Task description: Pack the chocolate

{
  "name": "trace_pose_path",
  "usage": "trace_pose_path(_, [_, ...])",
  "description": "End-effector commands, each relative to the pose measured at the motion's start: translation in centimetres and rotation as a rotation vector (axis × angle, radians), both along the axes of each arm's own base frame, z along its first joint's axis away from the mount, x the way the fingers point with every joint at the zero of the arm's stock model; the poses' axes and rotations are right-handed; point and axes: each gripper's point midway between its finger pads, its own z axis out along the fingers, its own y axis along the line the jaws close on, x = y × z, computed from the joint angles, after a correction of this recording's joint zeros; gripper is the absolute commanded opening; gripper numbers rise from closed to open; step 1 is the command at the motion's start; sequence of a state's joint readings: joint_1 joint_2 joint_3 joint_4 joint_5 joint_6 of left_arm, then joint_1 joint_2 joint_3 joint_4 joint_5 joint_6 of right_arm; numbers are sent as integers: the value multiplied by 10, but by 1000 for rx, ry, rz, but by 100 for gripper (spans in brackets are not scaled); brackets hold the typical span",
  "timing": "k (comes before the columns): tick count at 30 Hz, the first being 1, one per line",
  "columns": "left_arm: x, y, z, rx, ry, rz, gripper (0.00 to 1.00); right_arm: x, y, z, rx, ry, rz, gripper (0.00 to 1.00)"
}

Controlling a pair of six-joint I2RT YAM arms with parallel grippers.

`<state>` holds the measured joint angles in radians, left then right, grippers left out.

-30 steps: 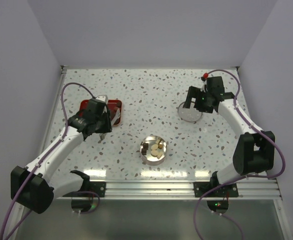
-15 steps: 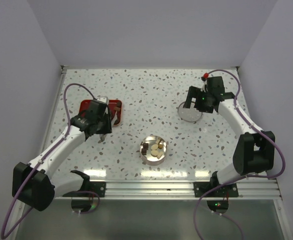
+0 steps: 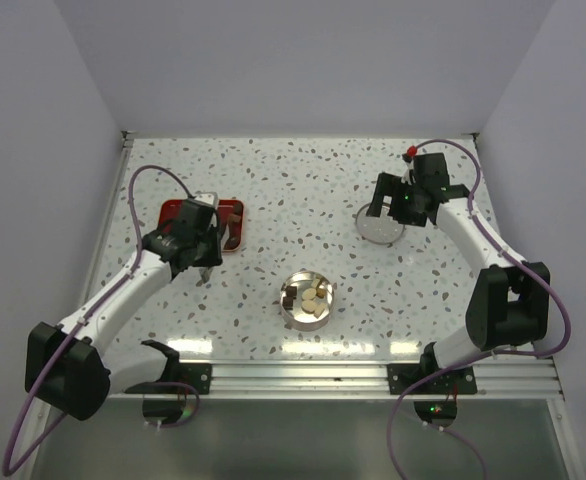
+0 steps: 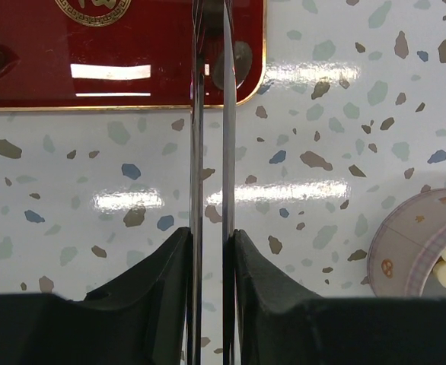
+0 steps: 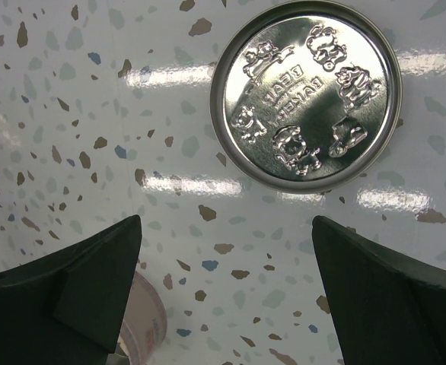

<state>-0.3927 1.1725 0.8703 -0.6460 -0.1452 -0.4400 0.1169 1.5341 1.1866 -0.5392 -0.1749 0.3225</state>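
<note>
Drawn back a touch, the left claw (image 4: pixel 210 251) pinched long tweezers (image 4: pixel 196 152), tips over the red tray (image 4: pixel 93 68) ahead. Opposite, the right claw (image 5: pixel 227 228) hung spread above a lid (image 5: pixel 307 91), embossed lettering unreadable. Between both claws the chocolate (image 3: pixel 310 298) sat in the tin (image 3: pixel 295 316).

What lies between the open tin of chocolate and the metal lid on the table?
Nothing: in the top view, only bare speckled table separates the tin from the lid.
</note>
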Motion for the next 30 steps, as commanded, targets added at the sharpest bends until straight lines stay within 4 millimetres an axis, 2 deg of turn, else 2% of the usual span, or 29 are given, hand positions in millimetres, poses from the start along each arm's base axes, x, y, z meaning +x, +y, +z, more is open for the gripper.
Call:
trace_pose_path(1, [7,-3,25,-19,-70,-31,26,-3,-1,9,4,-18,5,97])
trace_pose_path(5, [0,-3,40,-34,-81,-54,26,-1,0,11,6,-24,7,97])
trace_pose_path(9, [-2,-3,64,-45,-126,-69,26,2,0,12,9,-22,9,97])
trace_pose_path(15, [-13,-17,67,-106,-118,-138,25,5,4,14,27,-23,13,97])
trace_pose_path(18, [-21,-32,73,-133,-137,-196,25,7,4,16,26,-29,13,97])
trace_pose_path(21, [-37,-58,77,-165,-126,-263,25,7,4,15,22,-25,12,97])
trace_pose_path(25, [-66,-101,88,-233,-104,-369,25,7,5,16,24,-26,14,97])
trace_pose_path(27, [-76,-115,99,-269,-110,-387,25,6,4,15,25,-23,11,97])
trace_pose_path(30, [-99,-135,101,-278,-78,-446,25,4,3,13,22,-17,11,97])
